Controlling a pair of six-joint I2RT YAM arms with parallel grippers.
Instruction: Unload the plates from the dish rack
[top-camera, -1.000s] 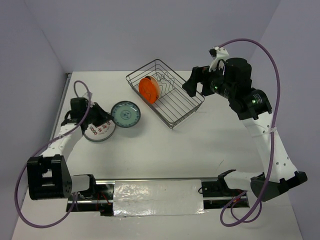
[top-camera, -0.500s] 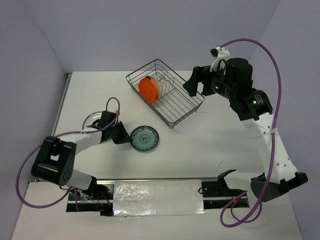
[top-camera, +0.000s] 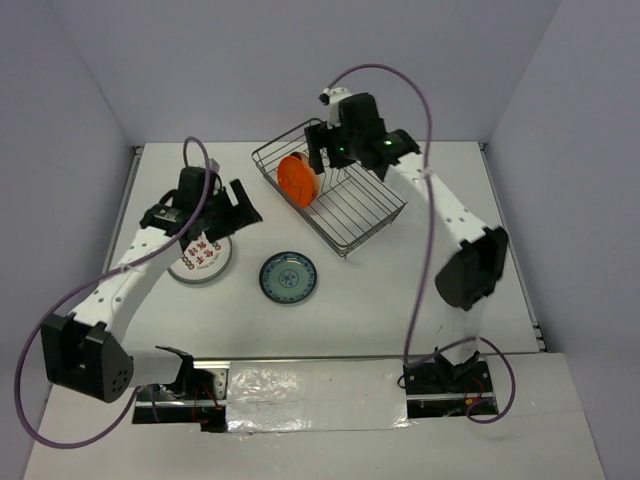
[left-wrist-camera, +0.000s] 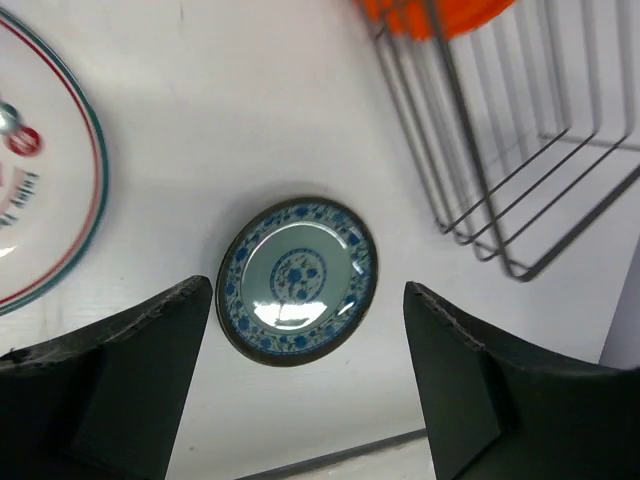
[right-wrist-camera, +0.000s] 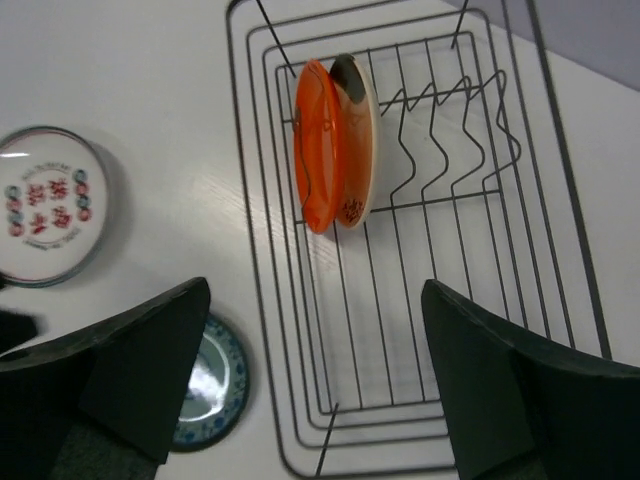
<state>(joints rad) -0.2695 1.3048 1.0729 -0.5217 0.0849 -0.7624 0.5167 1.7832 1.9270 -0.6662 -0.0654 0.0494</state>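
The grey wire dish rack (top-camera: 378, 215) (right-wrist-camera: 236, 200) holds two plates, one orange and one cream-coloured, standing on edge in the wavy slots. A blue patterned plate (top-camera: 288, 277) (left-wrist-camera: 297, 280) lies flat on the table in front of the rack. Left of it lies a white plate with red motifs (top-camera: 200, 258) (left-wrist-camera: 40, 230). My left gripper (top-camera: 238, 212) (left-wrist-camera: 306, 300) hangs open above the blue plate, holding nothing. Above the rack's floor, just in front of the orange plate, my right gripper (top-camera: 328, 160) (right-wrist-camera: 315, 290) is open and empty.
The rack's near corner (left-wrist-camera: 500, 150) shows in the left wrist view, close to the blue plate. A foil-covered strip (top-camera: 315, 395) runs along the table's near edge between the arm bases. Purple walls close in the back and sides.
My left gripper opened, left the blue plate on the table and rose back toward the white plate. The right arm swung left over the rack, above the orange plate.
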